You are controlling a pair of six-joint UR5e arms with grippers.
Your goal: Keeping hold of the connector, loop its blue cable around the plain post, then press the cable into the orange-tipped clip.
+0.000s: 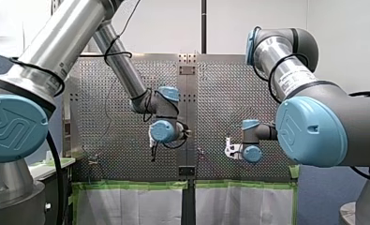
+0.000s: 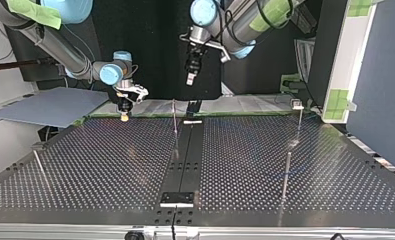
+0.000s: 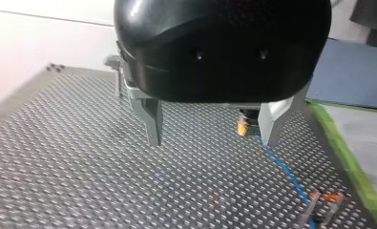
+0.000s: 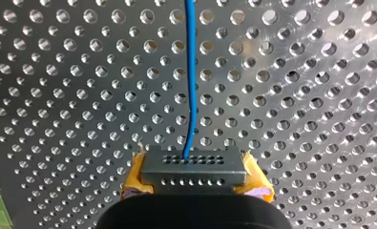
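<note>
My right gripper (image 4: 193, 183), with yellow pads, is shut on a black connector (image 4: 193, 164). The connector's blue cable (image 4: 190, 71) runs straight ahead over the perforated plate. In the left wrist view the cable (image 3: 284, 167) goes from the right gripper's yellow pads (image 3: 243, 128) to an orange-tipped clip (image 3: 322, 204). My left gripper (image 3: 212, 138) hangs above the plate, open, with nothing between its metal fingers (image 3: 150, 124). In the top view my left gripper (image 2: 190, 77) is high at the back centre. My right gripper (image 2: 123, 116) sits low at the plate's far edge, to the left.
Thin upright posts stand on the perforated table (image 2: 110, 165): one near the centre seam (image 2: 175, 120), two on the top view's right (image 2: 286, 172) (image 2: 300, 117), one at its left (image 2: 40, 167). Green tape lines the far edge (image 3: 348, 157).
</note>
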